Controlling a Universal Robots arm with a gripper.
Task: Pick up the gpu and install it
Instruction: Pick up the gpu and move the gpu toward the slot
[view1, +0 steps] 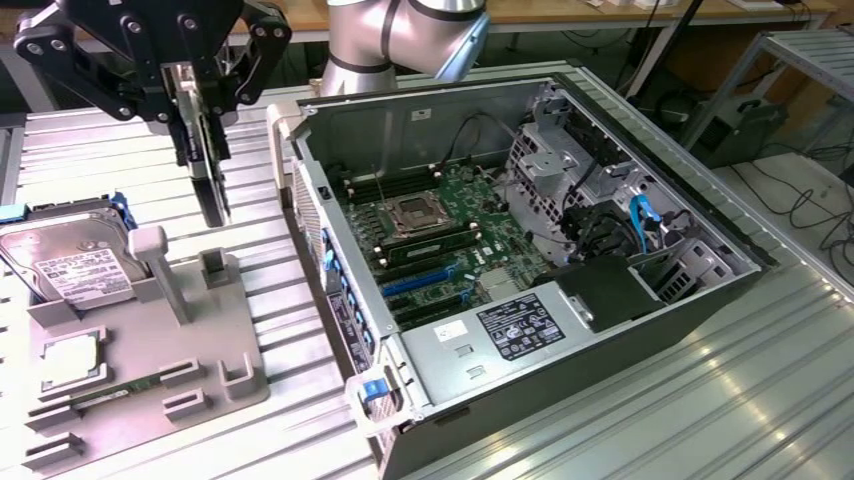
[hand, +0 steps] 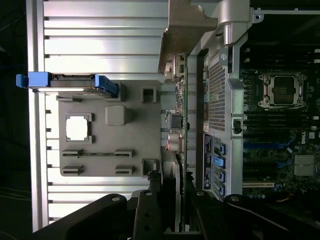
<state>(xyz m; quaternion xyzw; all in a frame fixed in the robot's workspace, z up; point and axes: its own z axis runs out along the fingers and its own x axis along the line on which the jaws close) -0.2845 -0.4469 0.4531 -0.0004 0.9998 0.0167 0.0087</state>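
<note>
The gpu hangs edge-on as a thin dark strip in the air above the grey holder tray, to the exterior view's left of the open computer case. My gripper is shut on its upper part. In the wrist view the gpu runs as a narrow green-brown board with a silvery bracket, out from my gripper and between the holder tray and the case wall. The motherboard lies exposed, with blue expansion slots.
A silver hard drive in a blue caddy stands in the tray; a square processor chip and a memory stick lie beside it. The case holds the processor socket, cables and a power supply. Ribbed aluminium table all around.
</note>
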